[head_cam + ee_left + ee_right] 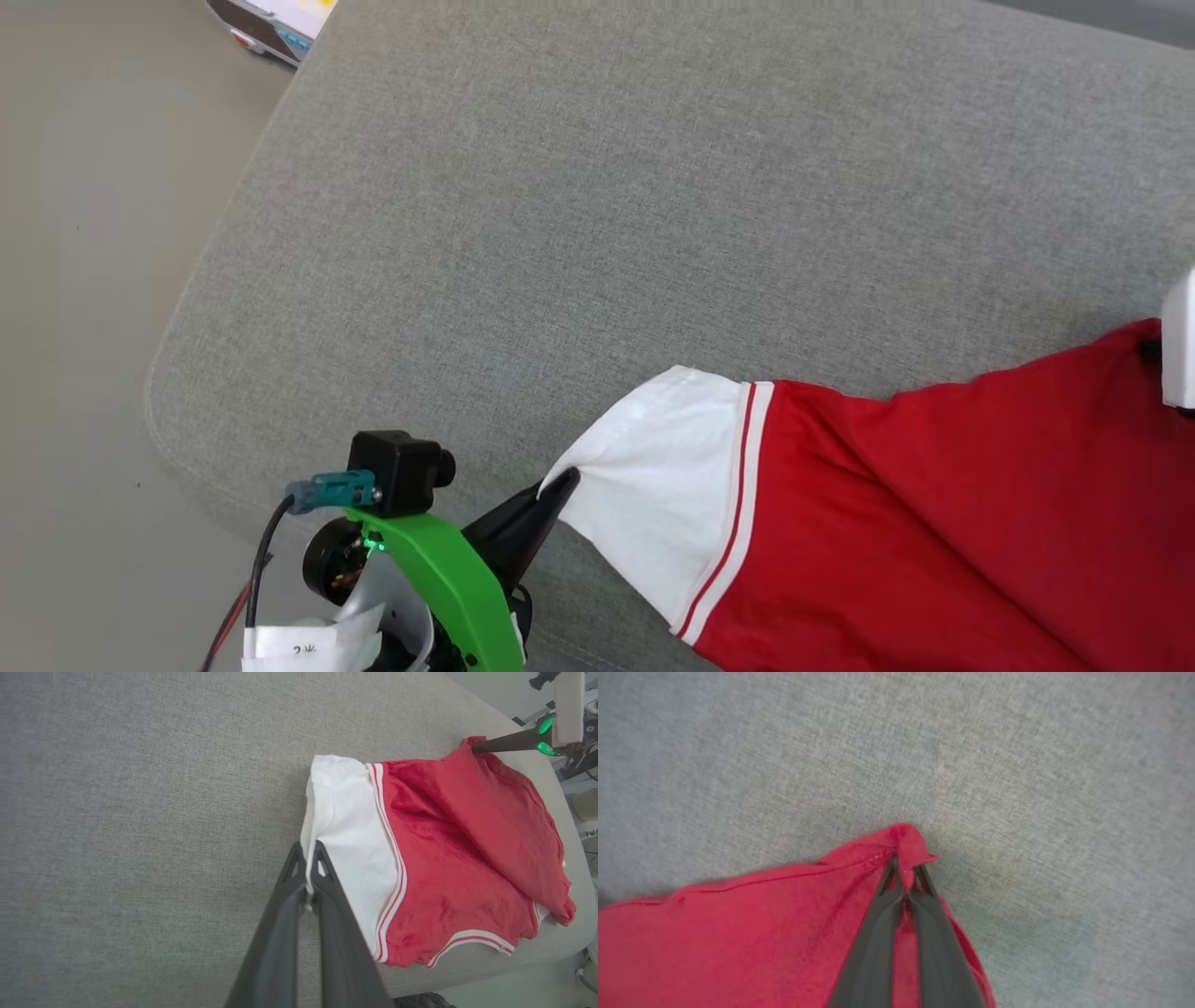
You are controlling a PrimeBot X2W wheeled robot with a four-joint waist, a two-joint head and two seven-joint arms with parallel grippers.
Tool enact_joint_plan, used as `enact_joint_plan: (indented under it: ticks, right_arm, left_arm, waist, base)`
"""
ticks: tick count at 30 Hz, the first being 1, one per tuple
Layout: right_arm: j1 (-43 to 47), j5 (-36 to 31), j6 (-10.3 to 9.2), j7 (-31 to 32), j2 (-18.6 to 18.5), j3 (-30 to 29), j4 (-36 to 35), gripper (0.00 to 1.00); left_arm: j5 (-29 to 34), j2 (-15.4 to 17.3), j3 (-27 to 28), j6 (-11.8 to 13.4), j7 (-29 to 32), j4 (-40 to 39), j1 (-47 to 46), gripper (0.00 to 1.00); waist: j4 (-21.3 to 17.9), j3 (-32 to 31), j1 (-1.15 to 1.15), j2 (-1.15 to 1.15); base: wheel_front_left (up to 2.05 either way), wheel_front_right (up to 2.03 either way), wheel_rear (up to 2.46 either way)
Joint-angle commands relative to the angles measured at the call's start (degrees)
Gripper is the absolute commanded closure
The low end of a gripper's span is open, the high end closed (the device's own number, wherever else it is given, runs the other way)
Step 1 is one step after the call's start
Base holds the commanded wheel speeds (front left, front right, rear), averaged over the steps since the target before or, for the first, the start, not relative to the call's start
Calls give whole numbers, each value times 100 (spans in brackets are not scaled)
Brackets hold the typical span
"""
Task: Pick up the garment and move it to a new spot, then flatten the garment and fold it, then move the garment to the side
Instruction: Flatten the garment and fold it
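Your left gripper [560,485] is squeezed tight on the edge of the white sleeve [653,485]. The garment [934,523] lies on the grey cushion [560,187], with its red part bunched up. Farther along, your right gripper [906,868] is pinched tight on a red corner. Past the cushion's edge is the floor [84,280].

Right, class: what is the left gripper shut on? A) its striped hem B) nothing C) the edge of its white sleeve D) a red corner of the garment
C: the left wrist view shows the left gripper pinching the white sleeve edge of the garment.
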Motion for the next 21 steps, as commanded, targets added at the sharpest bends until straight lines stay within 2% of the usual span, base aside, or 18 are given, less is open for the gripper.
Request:
enact_joint_plan:
  ticks: [1, 7, 12, 21]
  right_arm:
    - [204, 75, -4, -120, 97, -17, 106, 100]
    - [338, 381, -4, -701, 106, -158, 4, 100]
    - [539, 653, -4, -843, 21, -246, -211, 100]
    - [871, 1076, -4, -1063, -45, -439, -1213, 100]
  left_arm:
    - [-6, 39, 52, 44, -56, 1, -91, 100]
    - [-27, 186, 167, 129, -60, 28, -6, 100]
    - [-20, 298, 342, 211, -136, -51, -6, 100]
    - [98, 553, 679, 335, -183, -285, -269, 100]
  waist:
    - [-152, -245, 0, 0]
    - [-460, -768, 0, 0]
    - [-741, -1200, 0, 0]
    - [-1225, -1793, 0, 0]
  base:
    - [0, 0, 0]
    - [0, 0, 0]
    - [0, 0, 0]
    - [0, 0, 0]
